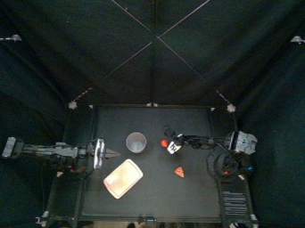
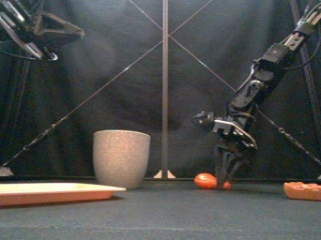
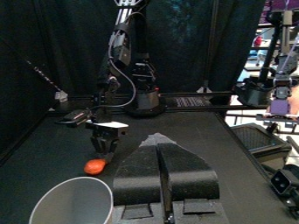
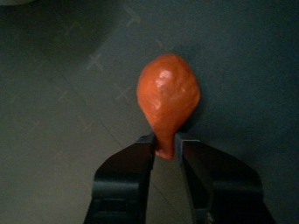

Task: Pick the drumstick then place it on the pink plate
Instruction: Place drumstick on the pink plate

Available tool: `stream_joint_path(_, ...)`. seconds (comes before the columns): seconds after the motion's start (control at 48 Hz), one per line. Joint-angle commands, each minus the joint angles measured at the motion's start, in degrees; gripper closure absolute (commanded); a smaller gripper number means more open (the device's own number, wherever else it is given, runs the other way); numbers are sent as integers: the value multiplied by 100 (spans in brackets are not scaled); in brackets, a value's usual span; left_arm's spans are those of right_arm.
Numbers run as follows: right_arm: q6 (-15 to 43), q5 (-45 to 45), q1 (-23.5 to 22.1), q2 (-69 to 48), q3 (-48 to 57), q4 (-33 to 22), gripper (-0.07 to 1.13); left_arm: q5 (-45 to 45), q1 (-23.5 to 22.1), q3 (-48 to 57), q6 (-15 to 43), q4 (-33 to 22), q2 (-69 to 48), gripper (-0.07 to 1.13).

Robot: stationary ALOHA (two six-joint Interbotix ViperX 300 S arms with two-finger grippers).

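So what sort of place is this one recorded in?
Most likely a lab test booth: black curtains enclose a small black table, two robot arms reach in, and toy props lie there: a drumstick and pink tray.

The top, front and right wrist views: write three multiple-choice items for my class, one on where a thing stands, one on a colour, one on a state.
1. Where does the grey cup stand?
A. at the table's front edge
B. on the table, behind the pink plate
C. on the pink plate

2. What colour is the drumstick?
A. green
B. blue
C. orange

3. How is the drumstick now?
A. lying on the table, its thin end between the jaws of the right gripper
B. resting on the pink plate
C. dropped inside the grey cup

Answers:
1 B: the top view shows the cup on the table, just past the plate's far end.
2 C: the front view shows it orange.
3 A: the right wrist view shows the jaws closed on the thin end, and the front view shows it at table level.
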Motion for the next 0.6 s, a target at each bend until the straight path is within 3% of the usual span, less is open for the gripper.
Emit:
stream_joint_path(0.021,-9,18,18,-70,-114,-18,43,-53,-18,-97,0,9,18,107)
stream_joint_path(0.354,-9,26,18,176,-141,-53,47,-53,-18,-79,-9,9,18,107)
stream_joint_path(0.604,-9,123,158,62,-281,-53,59,-53,-18,-62,-9,9,26,107)
